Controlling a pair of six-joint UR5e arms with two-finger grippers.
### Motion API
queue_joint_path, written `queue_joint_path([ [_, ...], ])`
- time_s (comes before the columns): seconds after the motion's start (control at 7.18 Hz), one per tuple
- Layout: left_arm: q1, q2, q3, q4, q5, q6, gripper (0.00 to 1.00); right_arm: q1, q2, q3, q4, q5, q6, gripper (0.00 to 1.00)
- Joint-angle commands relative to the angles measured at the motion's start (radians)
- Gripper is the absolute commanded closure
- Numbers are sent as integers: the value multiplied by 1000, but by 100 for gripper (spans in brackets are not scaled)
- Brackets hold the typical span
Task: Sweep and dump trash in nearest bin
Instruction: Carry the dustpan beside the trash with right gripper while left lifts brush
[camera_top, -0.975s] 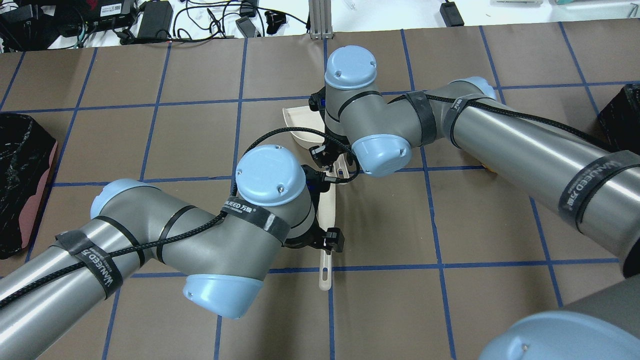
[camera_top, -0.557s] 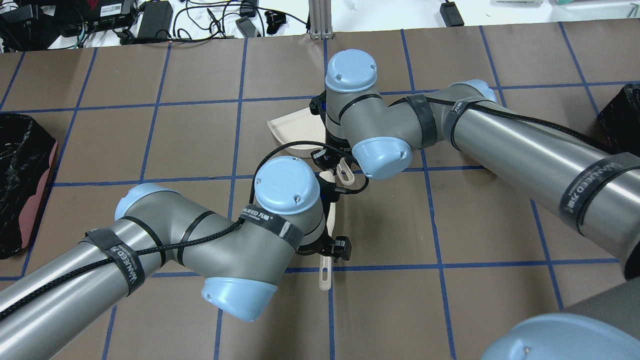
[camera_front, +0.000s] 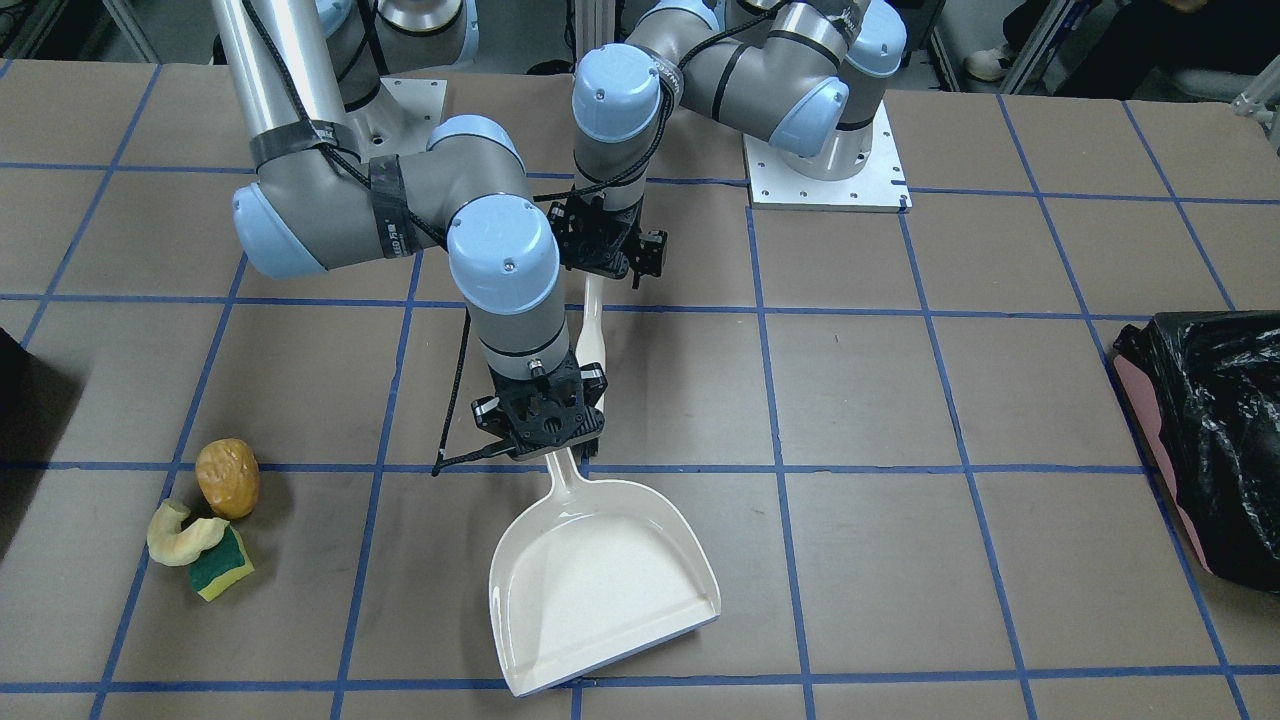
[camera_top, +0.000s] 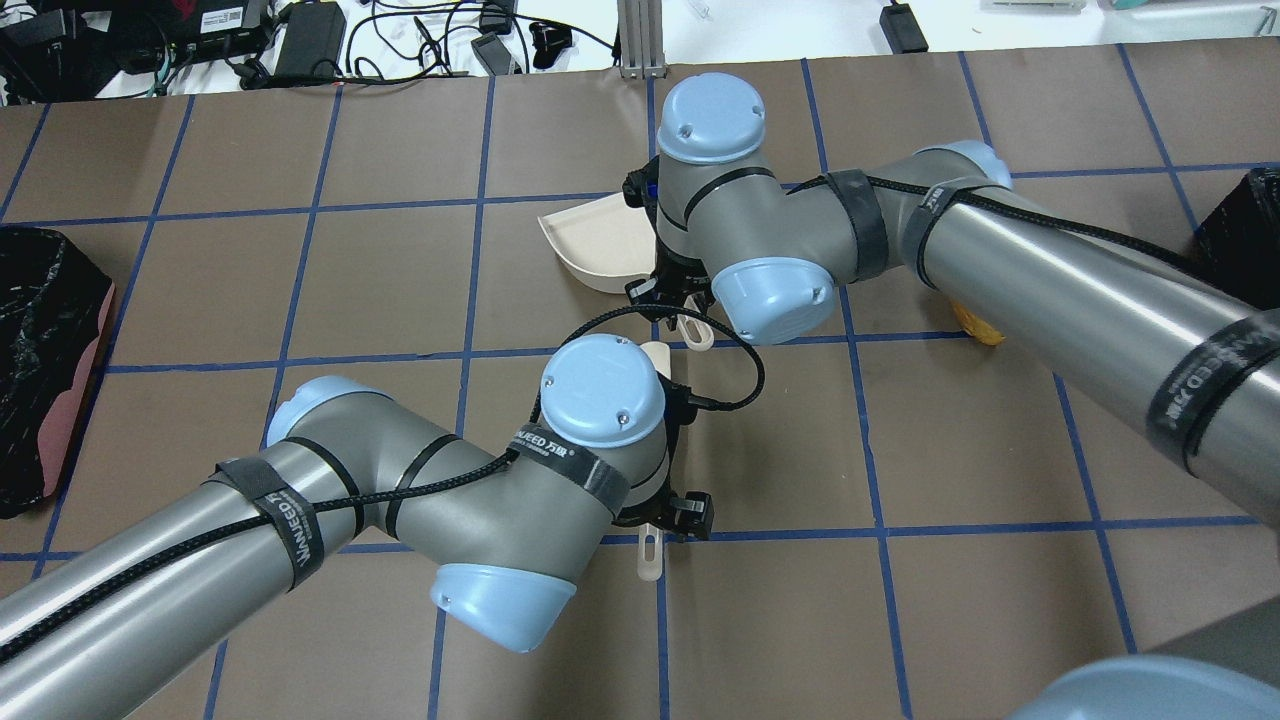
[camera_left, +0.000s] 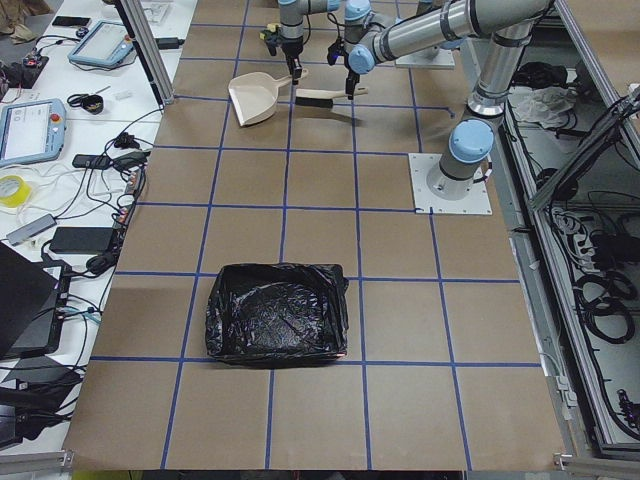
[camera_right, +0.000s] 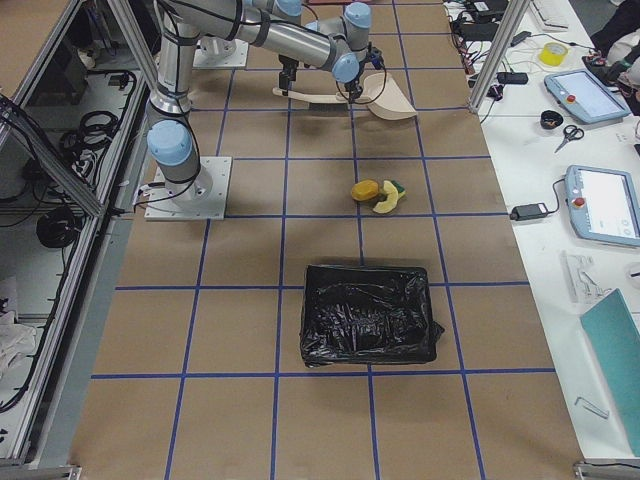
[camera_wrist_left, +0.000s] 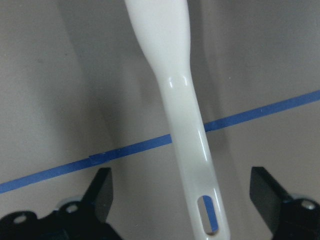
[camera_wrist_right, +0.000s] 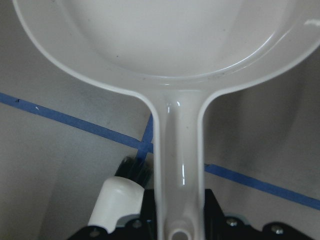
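Observation:
The trash lies together on the table: an orange-brown lump (camera_front: 227, 478), a pale yellow curved piece (camera_front: 180, 535) and a yellow-and-green sponge chunk (camera_front: 220, 562). My right gripper (camera_front: 545, 448) is shut on the handle of the white dustpan (camera_front: 600, 580), about two tiles from the trash. My left gripper (camera_wrist_left: 182, 187) is open, and its fingers (camera_wrist_left: 102, 190) straddle the white brush handle (camera_wrist_left: 185, 100) without touching it. The brush (camera_front: 592, 335) lies behind the dustpan. The black bin (camera_top: 1242, 230) is at the table's right edge, beyond the trash.
A pink bin lined with a black bag (camera_front: 1200, 440) stands at the robot's left end of the table (camera_front: 950, 400). Both arms meet over the middle. Cables and devices lie past the far edge (camera_top: 300, 40).
My left arm came down toward the brush handle. My right gripper rose slightly and turned the dustpan with it.

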Motion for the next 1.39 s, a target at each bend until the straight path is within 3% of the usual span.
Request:
queue_joint_path([
  [0.0,-4,-9,-12,19,-3,-21,14,-129,-77,-45,84,-24,-182,100],
  [0.14,-4,-13,-13,19,-6,-23,28,-217,-88,-98,206,-24,-353,100],
  [0.42,-5,-18,-13,19,-26,-28,34,-375,-88,-184,365,-27,-694,100],
  [0.56,-5,-17,-12,17,-26,-26,63,-459,-82,-185,370,-56,-875,100],
  [0.7,-5,-17,-10,14,-24,-26,100,-539,-84,-185,370,-94,-1081,100],
  [0.97,4,-10,2,4,-7,-96,100,-669,-85,-198,367,-214,-1514,100],
  [1.25,13,-13,89,-2,-9,-226,100,-818,-76,-202,366,-202,-1780,100],
])
